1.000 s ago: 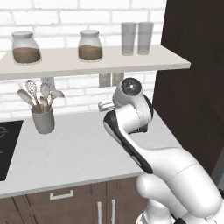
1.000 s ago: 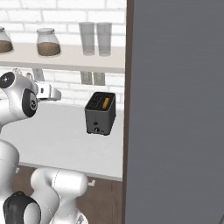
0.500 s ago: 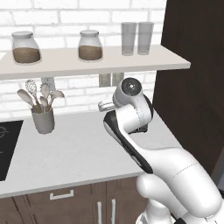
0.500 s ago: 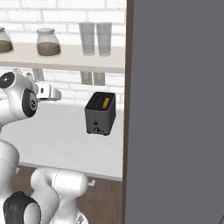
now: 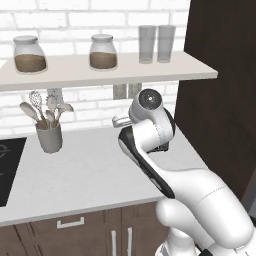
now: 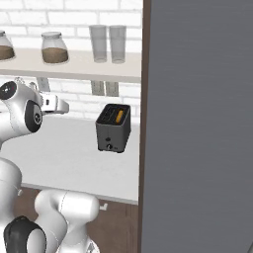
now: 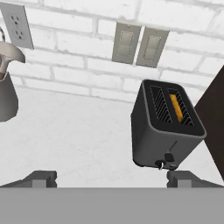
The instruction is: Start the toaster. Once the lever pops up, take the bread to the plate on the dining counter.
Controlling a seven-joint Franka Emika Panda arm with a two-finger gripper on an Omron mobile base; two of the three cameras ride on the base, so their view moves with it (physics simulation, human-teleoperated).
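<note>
The dark toaster (image 6: 113, 129) stands on the white worktop against the brick wall, beside a tall dark panel. In the hand view the toaster (image 7: 166, 129) sits right of centre, with a lever (image 7: 169, 157) and a small knob (image 7: 160, 165) low on its near face. The bread (image 7: 176, 106) sits down in the right slot, and its golden edge (image 6: 119, 116) also shows from the right base. My gripper (image 7: 113, 179) is open, with its fingertips (image 7: 42, 178) far apart and nothing between them. It hangs short of the toaster, to the left (image 6: 58, 105). The plate and the dining counter are out of view.
A grey utensil cup (image 5: 49, 136) stands on the worktop at the left, near a black hob (image 5: 5, 170). A shelf (image 5: 100, 70) above carries two jars and two glasses. Wall outlets (image 7: 138, 43) sit behind the toaster. A tall dark cabinet side (image 6: 197, 123) bounds the right.
</note>
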